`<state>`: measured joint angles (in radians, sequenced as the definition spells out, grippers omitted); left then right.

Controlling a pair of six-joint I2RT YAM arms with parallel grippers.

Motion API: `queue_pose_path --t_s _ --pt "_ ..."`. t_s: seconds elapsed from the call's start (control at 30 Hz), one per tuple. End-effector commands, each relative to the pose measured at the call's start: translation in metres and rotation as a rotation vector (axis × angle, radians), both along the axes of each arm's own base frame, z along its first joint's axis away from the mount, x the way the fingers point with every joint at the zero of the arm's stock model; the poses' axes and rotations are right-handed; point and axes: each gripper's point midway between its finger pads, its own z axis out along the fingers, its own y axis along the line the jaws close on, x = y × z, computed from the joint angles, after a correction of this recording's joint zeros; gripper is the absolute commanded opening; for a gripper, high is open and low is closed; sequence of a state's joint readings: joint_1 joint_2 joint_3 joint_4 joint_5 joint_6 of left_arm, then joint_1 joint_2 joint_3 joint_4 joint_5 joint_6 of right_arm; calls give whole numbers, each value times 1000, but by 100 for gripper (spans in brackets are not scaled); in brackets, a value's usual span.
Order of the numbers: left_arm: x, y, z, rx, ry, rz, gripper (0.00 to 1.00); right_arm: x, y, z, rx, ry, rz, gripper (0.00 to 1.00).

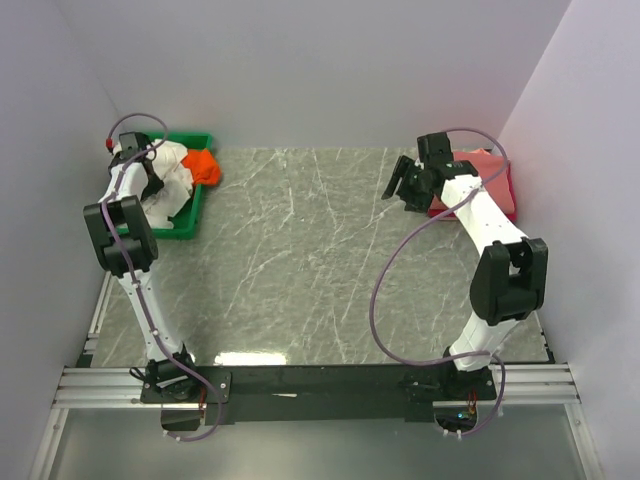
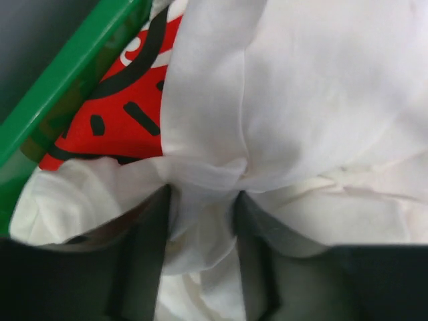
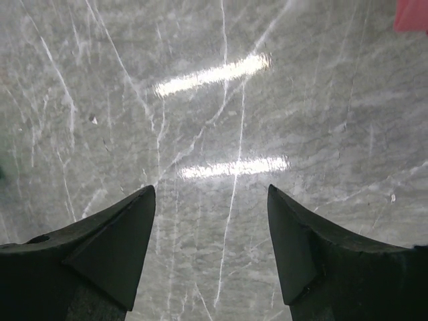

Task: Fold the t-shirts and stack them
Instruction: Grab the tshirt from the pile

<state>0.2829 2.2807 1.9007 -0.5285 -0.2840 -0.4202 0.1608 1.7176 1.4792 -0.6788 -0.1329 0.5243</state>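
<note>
Cloth this soft and light bunches easily: left end effector [image 2: 200, 200] pinches a fold of the white t-shirt [image 2: 301, 100] crumpled in the green tray [image 2: 73, 63]; right end effector [image 3: 210, 200] hangs wide above the worktop [image 3: 200, 100].

Crumpled white t-shirt [image 2: 321, 87] in tray [image 2: 67, 73]

The white cloth shirt [image 2: 321, 80] is looking soft and matt; the plastic tray [image 2: 67, 73] and marbled table [image 3: 214, 100] are gleaming glossy.
</note>
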Motion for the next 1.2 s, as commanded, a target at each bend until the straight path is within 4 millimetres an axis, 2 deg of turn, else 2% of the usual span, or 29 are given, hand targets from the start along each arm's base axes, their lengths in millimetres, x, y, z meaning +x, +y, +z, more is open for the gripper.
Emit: queue_pose_path --t_s 0.0,0.13,0.17,0.2,0.33,0.37,0.43,0.47,0.53,0.57,0.63,0.67,0.73,0.77,0.9,0.97,1.0,1.03,1.1,1.13,1.17 --pt "2 7 16 16 -26 35 40 15 -4 15 -11 -39 9 74" --pt "-7 7 33 34 -41 33 16 23 -1 13 5 -34 9 74" --pt "-9 6 36 34 -41 28 3 25 0 15 8 -39 10 74" --pt "-9 4 45 35 -56 23 1 27 0 16 10 -42 6 73" --pt "-6 1 80 43 -133 -3 0 35 5 17 32 -43 3 73" --pt "-5 0 100 47 -175 -6 1 39 6 23 44 -55 6 73" --pt "-2 -1 123 48 -232 -8 1 41 10 22 56 -50 8 73" --pt "0 -4 145 48 -281 -21 1 44 11 27 66 -59 11 73" --pt "5 -8 170 42 -354 -37 1 45 12 29 70 -61 11 72" --pt "5 -11 193 46 -406 -48 0 46 13 31 71 -66 13 72" --pt "8 -18 218 31 -480 -65 0 46 11 37 70 -78 9 72" --pt "7 -20 238 35 -526 -67 0 45 11 37 69 -78 9 72" --pt "6 -27 263 18 -585 -81 0 43 10 43 69 -92 7 72" --pt "3 -30 286 25 -638 -91 0 41 11 42 70 -87 6 71" --pt "-5 -53 340 8 -772 -178 0 31 9 52 78 -112 -4 71" --pt "-10 -78 368 -15 -839 -270 0 24 7 48 76 -108 -13 71" --pt "-11 -88 379 -15 -864 -309 0 20 7 54 79 -121 -16 71" --pt "-12 -113 394 -38 -897 -391 1 16 6 48 75 -113 -23 71" --pt "-16 -137 412 -58 -926 -465 0 9 4 55 77 -135 -32 70" --pt "-19 -161 433 -68 -967 -524 1 4 3 50 75 -128 -34 70" --pt "-23 -175 442 -79 -985 -570 0 1 2 49 73 -127 -44 70"
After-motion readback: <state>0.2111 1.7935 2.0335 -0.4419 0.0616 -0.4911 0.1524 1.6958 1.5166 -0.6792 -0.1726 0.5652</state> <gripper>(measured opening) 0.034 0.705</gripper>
